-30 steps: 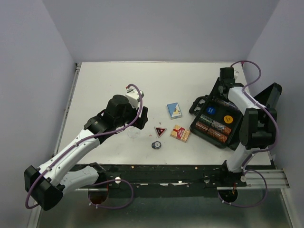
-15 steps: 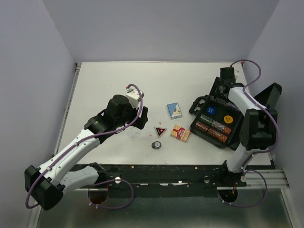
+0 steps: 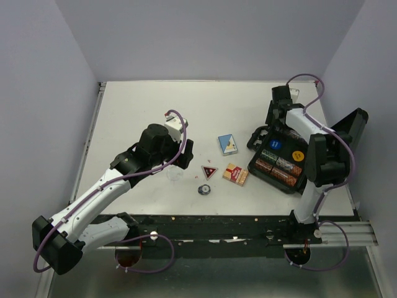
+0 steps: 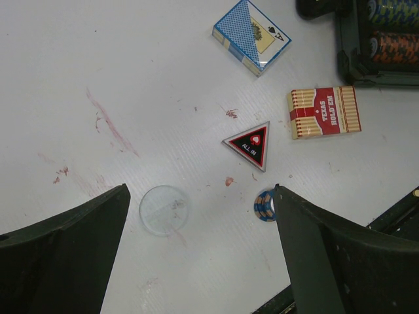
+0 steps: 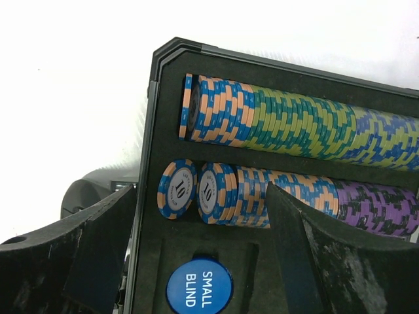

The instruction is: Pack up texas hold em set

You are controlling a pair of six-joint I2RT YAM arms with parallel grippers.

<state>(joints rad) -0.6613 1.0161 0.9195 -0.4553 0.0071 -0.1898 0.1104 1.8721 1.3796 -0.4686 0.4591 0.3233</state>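
Note:
The black case (image 3: pixel 265 172) lies open at the right, its lid (image 3: pixel 350 127) raised, with chip rows (image 5: pixel 294 124), a blue "small blind" marker (image 5: pixel 199 286) and an orange marker (image 3: pixel 298 154) inside. My right gripper (image 5: pixel 200 196) is open and empty above the case's chip rows. On the table lie the blue card box (image 4: pixel 252 36), the red card box (image 4: pixel 324 112), the triangular red-black marker (image 4: pixel 250 144), a small stack of blue-orange chips (image 4: pixel 264 205) and the clear marker (image 4: pixel 163 209). My left gripper (image 4: pixel 200 196) is open and empty, above the clear marker.
The case (image 4: pixel 347 52) edges into the left wrist view at the top right. A black rail (image 3: pixel 236 220) runs along the table's near edge. Walls close in on the left, far and right sides.
My right gripper has turned a little and opened wider, over the case's far-left corner. The left arm and the loose pieces have not moved.

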